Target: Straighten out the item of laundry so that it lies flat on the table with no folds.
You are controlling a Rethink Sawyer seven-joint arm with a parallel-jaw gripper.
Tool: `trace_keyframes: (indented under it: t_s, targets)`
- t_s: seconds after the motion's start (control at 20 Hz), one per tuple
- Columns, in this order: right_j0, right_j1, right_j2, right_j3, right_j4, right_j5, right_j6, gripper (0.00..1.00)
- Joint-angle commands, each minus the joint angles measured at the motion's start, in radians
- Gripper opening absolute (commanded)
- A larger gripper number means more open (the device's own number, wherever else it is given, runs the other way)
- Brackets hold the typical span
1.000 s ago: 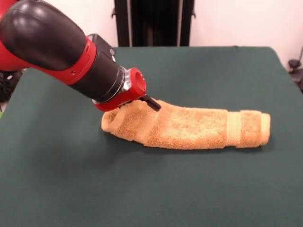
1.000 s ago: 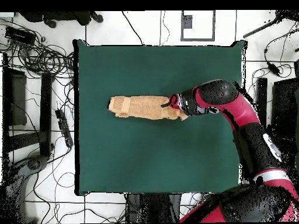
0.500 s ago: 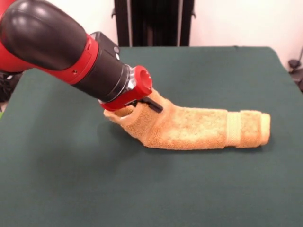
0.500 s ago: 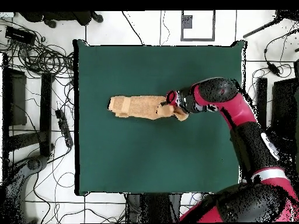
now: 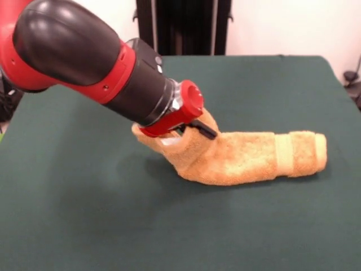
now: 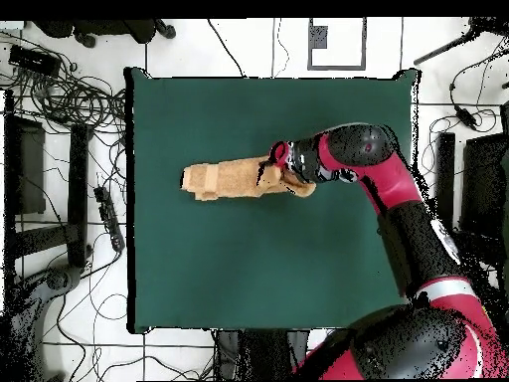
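Observation:
The golden-orange towel (image 5: 248,161) lies folded into a long narrow roll on the dark green table (image 5: 84,226), with a flat woven band near its right end. Its left end is pulled up off the cloth and bunched under my gripper (image 5: 192,131), which is shut on that raised end; one black fingertip (image 5: 204,132) pokes out over the fabric. From overhead, the towel (image 6: 229,179) stretches left from the gripper (image 6: 270,171) near the middle of the table (image 6: 249,279). The arm hides part of the gripped end.
A black stand (image 5: 180,25) rises behind the table's far edge. Cables (image 6: 60,90) and dark equipment (image 6: 25,169) lie on the floor beside the table. The red arm (image 6: 398,199) reaches across the table's right side in the overhead view.
My gripper has moved right in the front view and risen slightly, dragging the towel's left end with it. That end now stands higher and the roll is shorter.

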Motion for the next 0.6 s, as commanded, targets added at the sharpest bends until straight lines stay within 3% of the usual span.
trace_keyframes:
  t_s: [0.05,0.35,0.6]
  targets:
    - [0.081,-0.053,0.065,0.122,0.155,-0.19,0.333,0.0]
    - [0.077,-0.099,0.108,0.238,0.352,-0.28,0.447,0.0]
    - [0.093,-0.148,0.091,0.29,0.479,-0.274,0.514,0.0]
